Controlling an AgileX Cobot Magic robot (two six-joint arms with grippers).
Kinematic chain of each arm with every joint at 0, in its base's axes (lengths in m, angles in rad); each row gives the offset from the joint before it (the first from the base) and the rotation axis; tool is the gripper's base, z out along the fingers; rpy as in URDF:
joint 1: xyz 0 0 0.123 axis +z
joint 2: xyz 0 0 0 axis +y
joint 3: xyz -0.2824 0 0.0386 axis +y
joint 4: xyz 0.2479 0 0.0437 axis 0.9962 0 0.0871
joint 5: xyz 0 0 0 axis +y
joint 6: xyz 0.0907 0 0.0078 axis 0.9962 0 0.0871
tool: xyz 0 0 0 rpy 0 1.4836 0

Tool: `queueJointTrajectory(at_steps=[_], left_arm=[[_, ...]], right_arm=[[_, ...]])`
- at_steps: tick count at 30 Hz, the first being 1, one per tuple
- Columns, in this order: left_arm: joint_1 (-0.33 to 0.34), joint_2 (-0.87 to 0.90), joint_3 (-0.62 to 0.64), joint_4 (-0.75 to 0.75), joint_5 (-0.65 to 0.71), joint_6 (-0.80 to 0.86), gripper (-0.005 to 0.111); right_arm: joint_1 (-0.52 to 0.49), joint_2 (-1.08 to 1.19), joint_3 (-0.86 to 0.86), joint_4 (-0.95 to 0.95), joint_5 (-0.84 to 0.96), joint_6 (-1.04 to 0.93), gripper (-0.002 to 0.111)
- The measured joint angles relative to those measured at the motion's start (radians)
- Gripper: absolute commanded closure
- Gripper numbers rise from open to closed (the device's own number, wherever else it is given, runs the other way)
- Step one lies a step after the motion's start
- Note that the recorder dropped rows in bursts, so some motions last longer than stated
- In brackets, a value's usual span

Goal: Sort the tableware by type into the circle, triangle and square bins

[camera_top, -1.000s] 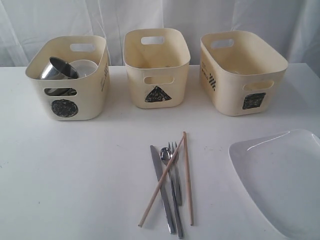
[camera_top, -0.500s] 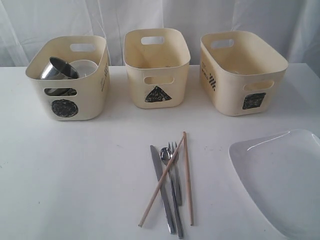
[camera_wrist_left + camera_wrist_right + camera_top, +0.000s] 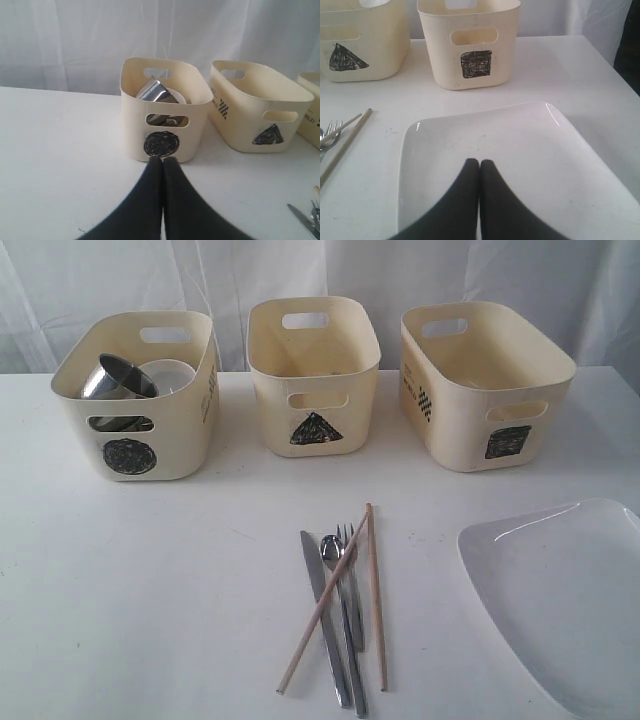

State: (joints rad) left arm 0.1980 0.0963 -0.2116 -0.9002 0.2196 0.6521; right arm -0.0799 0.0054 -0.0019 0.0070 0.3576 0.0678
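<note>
Three cream bins stand in a row at the back: the circle bin [image 3: 140,390] on the left, the triangle bin [image 3: 314,375] in the middle, the square bin [image 3: 485,385] on the right. A steel mug [image 3: 118,378] and a white bowl [image 3: 168,375] lie in the circle bin. A steel knife [image 3: 322,615], spoon [image 3: 331,549], fork [image 3: 352,590] and wooden chopsticks [image 3: 375,590] lie heaped at the front centre. The large white plate [image 3: 560,600] lies front right. My left gripper [image 3: 162,160] is shut and empty, short of the circle bin [image 3: 162,112]. Over the plate [image 3: 520,150], my right gripper [image 3: 479,162] is shut and empty.
A white curtain hangs behind the bins. The white table [image 3: 150,590] runs to the frame's front edge, and the plate runs past the right and bottom edges of the exterior view. Neither arm shows in that view.
</note>
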Motion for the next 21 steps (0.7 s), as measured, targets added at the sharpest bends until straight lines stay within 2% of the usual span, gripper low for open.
queueJointTrajectory(at_steps=[3, 7, 9, 13, 17, 21], left_arm=[[0.000, 0.000, 0.002, 0.155, -0.008, -0.155, 0.107], [0.000, -0.015, 0.047, 0.521, -0.006, -0.540, 0.107], [0.000, -0.050, 0.094, 0.617, -0.011, -0.638, 0.107], [0.000, -0.086, 0.195, 0.685, -0.017, -0.700, 0.107], [0.000, -0.091, 0.209, 0.709, 0.074, -0.691, 0.107], [0.000, -0.091, 0.209, 0.713, 0.088, -0.667, 0.107]], right_arm=[[0.000, 0.000, 0.000, 0.000, 0.000, 0.000, 0.108], [0.000, 0.000, 0.000, 0.000, 0.000, 0.000, 0.108], [0.000, 0.000, 0.000, 0.000, 0.000, 0.000, 0.108], [0.000, 0.000, 0.000, 0.000, 0.000, 0.000, 0.108], [0.000, -0.002, 0.000, 0.000, 0.003, 0.000, 0.108], [0.000, -0.002, 0.000, 0.000, 0.003, 0.000, 0.108]])
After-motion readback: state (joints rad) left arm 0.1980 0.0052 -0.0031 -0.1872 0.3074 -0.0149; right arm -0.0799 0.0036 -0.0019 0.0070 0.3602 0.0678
